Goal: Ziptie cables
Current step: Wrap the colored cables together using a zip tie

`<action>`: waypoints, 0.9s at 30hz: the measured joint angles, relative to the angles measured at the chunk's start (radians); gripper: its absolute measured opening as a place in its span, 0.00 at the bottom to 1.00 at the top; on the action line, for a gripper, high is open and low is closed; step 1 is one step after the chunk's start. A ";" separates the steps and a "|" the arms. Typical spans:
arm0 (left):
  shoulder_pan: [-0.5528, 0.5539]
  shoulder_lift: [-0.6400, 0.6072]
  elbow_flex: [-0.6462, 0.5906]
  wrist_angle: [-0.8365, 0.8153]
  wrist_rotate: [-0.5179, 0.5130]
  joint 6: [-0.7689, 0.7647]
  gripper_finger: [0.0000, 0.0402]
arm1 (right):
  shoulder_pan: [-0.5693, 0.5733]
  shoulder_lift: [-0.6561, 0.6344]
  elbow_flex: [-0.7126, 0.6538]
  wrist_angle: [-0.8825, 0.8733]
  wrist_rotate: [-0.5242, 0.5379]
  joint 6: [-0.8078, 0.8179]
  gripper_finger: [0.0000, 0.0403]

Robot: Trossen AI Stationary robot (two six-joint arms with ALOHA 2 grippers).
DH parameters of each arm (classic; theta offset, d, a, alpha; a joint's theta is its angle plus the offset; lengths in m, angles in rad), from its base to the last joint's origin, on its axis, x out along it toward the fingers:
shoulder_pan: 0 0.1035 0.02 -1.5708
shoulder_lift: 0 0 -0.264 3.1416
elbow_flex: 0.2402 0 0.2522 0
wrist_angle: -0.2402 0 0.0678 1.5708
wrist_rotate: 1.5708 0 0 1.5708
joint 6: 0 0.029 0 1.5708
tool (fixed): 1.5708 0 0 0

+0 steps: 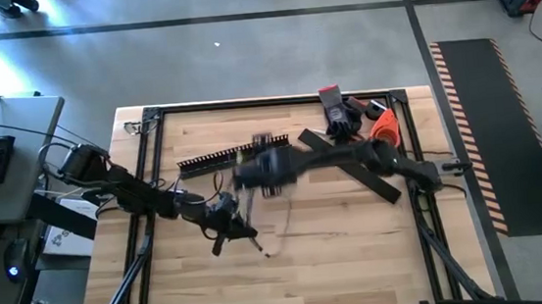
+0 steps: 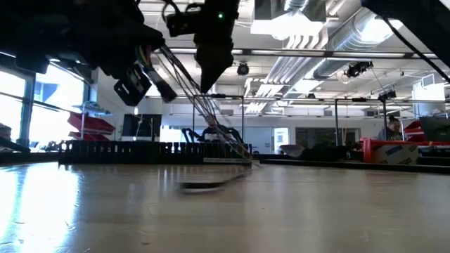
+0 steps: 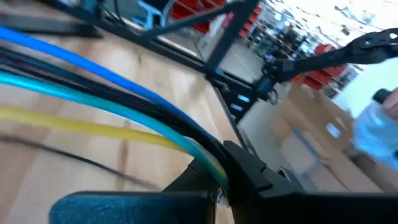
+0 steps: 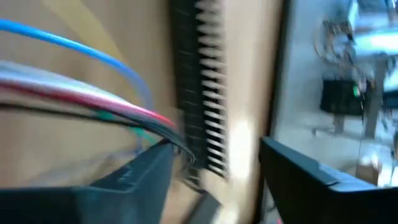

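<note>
The cables (image 1: 252, 208) are a bunch of thin wires, dark with blue, cyan, yellow and red strands. My left gripper (image 1: 225, 219) is near the table's middle and is shut on them (image 3: 112, 106). In the low view they slant (image 2: 204, 105) from the raised grippers down to the table, where their lower end (image 2: 242, 159) rests. My right gripper (image 1: 258, 170) hovers just beyond, blurred. In the right wrist view it is open (image 4: 214, 158), with the strands (image 4: 93, 99) passing one fingertip. My left gripper pinches the gathered bunch between its two fingers where the strands converge (image 3: 208, 155). The wires fan out from the fingers over the table; the held part is lifted and the bunch slants down to the wood. My right gripper: the strands reach the tip of one finger (image 4: 163, 155); whether they touch it, I cannot tell.
A long black comb-toothed rail (image 1: 214, 158) lies on the far side of the grippers, also in the right wrist view (image 4: 202, 93). A flat black strip (image 1: 356, 169) lies diagonally under the right arm. Gloves and orange items (image 1: 351, 115) sit by the far right corner. A thin dark piece (image 2: 211, 184) lies nearer.
</note>
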 joint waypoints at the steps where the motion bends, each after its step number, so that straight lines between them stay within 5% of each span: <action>1: -0.001 -0.011 -0.008 0.012 -0.020 0.007 0.00 | -0.021 -0.013 0.000 -0.003 0.009 0.008 0.61; 5: 0.000 -0.028 -0.065 0.139 -0.147 0.051 0.00 | -0.015 -0.135 -0.041 -0.015 0.005 0.082 0.67; 11: -0.004 -0.029 -0.137 0.361 -0.230 0.165 0.00 | 0.153 -0.266 -0.044 -0.032 -0.019 0.181 0.65; 20: -0.023 -0.029 -0.139 0.417 -0.249 0.263 0.00 | 0.378 -0.169 -0.047 -0.043 -0.041 0.368 0.65; 27: -0.055 -0.029 -0.139 0.420 -0.277 0.323 0.00 | 0.447 -0.063 -0.048 -0.021 0.071 0.561 0.65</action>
